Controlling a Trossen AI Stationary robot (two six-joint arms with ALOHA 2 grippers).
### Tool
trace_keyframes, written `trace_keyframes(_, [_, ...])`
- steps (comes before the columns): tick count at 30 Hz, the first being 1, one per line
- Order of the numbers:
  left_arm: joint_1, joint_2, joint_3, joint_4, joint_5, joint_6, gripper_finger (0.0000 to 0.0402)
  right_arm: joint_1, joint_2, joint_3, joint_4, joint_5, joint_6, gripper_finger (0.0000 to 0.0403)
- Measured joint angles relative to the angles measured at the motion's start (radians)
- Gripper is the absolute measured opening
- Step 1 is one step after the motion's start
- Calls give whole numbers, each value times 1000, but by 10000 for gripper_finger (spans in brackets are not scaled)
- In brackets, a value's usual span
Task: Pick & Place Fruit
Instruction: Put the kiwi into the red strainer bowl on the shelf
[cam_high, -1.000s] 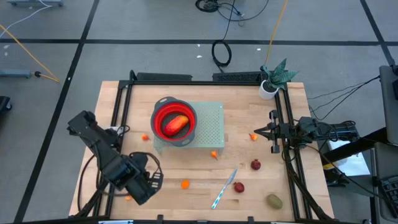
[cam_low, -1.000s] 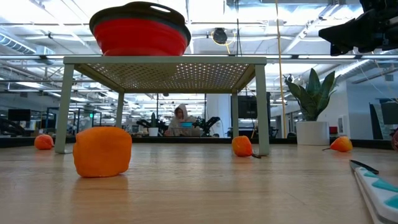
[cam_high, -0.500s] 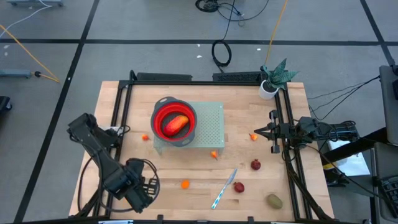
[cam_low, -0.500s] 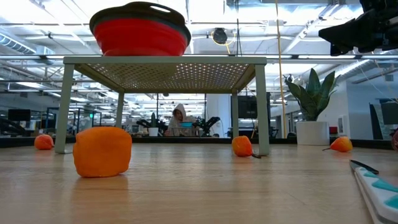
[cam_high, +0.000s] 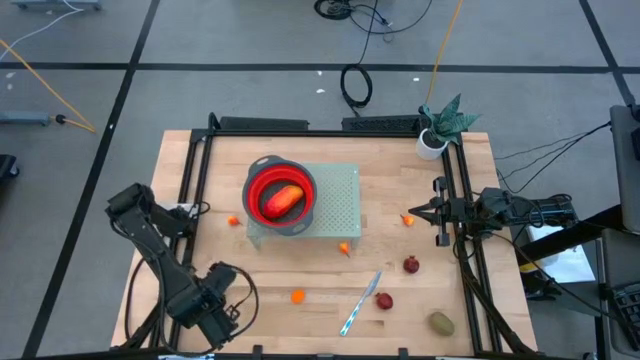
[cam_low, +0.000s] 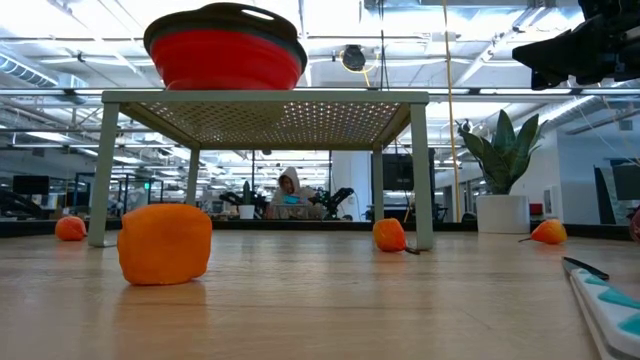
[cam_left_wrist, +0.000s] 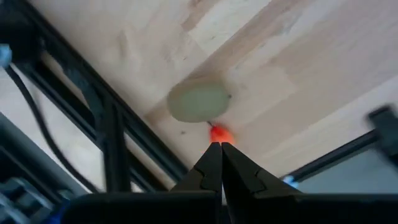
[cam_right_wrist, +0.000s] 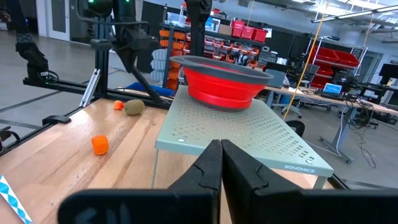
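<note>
My left gripper (cam_left_wrist: 219, 144) is shut well above the table's near left corner (cam_high: 208, 318). Its tips are well above a small orange-red fruit (cam_left_wrist: 219, 133), with a pale olive oval fruit (cam_left_wrist: 199, 102) just beyond; the arm hides both in the high view. My right gripper (cam_high: 413, 212) waits shut at the right side. The red bowl (cam_high: 280, 195) sits on a pale green perforated stand (cam_high: 335, 200) with an orange-red fruit (cam_high: 283, 199) inside. Other fruits lie on the wood: orange (cam_high: 298, 296), (cam_high: 344, 248), (cam_high: 233, 221), (cam_high: 407, 219), dark red (cam_high: 411, 264), (cam_high: 384, 300), olive (cam_high: 441, 323). My left gripper points its shut fingertips down at the small orange-red fruit (cam_left_wrist: 219, 133), which lies on the table. The tips do not touch it.
A silver-and-blue knife (cam_high: 360, 303) lies near the table's near edge, between the orange and dark red fruits. A potted plant (cam_high: 438, 128) stands at the far right corner. Black frame rails (cam_high: 190, 200) run along the table's left and right sides. A person sits in the room beyond (cam_low: 290, 190).
My left gripper has moved toward the table's near edge and a little left, coming over the small orange fruit that showed beside it before. It stays shut. The right arm and the fruits on the table have kept still.
</note>
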Motion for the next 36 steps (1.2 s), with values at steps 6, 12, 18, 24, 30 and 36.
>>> trace_keyframes(6, [-50, 0, -37, 1, -24, 223, 2, 0, 0, 0, 0, 0, 0, 0])
trace_keyframes(12, [-109, 0, -81, 2, -106, 432, 22, 0, 0, 0, 0, 0, 0, 0])
trace_keyframes(18, [-159, 0, -112, 2, -117, 646, 36, 0, 0, 0, 0, 0, 0, 0])
trace_keyframes(24, [-192, 0, -148, 2, -118, 745, 62, 0, 0, 0, 0, 0, 0, 0])
trace_keyframes(30, [-202, 0, -167, 11, -151, 772, 106, 0, 0, 0, 0, 0, 0, 0])
trace_keyframes(36, [-201, 0, -167, 65, -170, 765, 166, 0, 0, 0, 0, 0, 0, 0])
